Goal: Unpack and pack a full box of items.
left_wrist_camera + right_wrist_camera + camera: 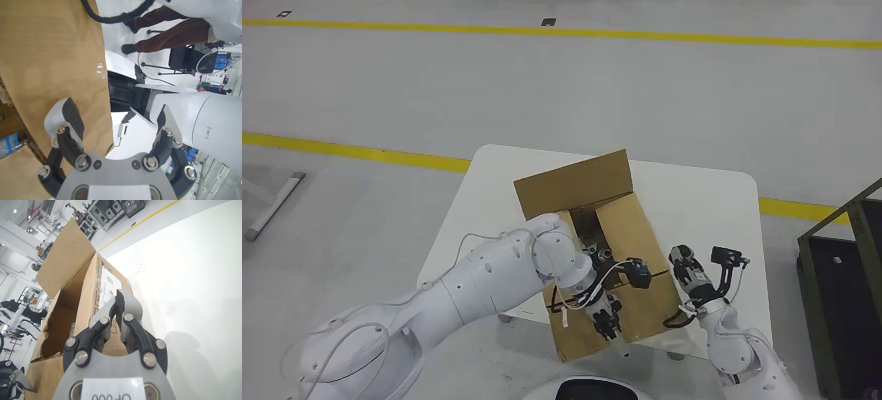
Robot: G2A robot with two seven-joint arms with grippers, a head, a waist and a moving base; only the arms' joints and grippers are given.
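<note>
An open cardboard box (pixel 627 232) stands on the white table (pixel 702 200), its flaps folded outward. My left gripper (pixel 607 322) hovers over the near flap (pixel 47 56) and is open. The flap's edge runs between its two pads, and one pad (pixel 72 117) sits in front of the cardboard. A clear plastic bottle with a blue and white label (pixel 8 144) peeks out from under that flap inside the box. My right gripper (pixel 679 255) is beside the box's right wall, fingers shut with nothing between them (pixel 120 300). A white label (pixel 108 285) is stuck on the box wall (pixel 87 298) just ahead of it.
A dark green rack (pixel 842 270) stands on the floor to the right of the table. Bare tabletop (pixel 179 285) stretches to the right of the box. The table's near edge lies close to both grippers.
</note>
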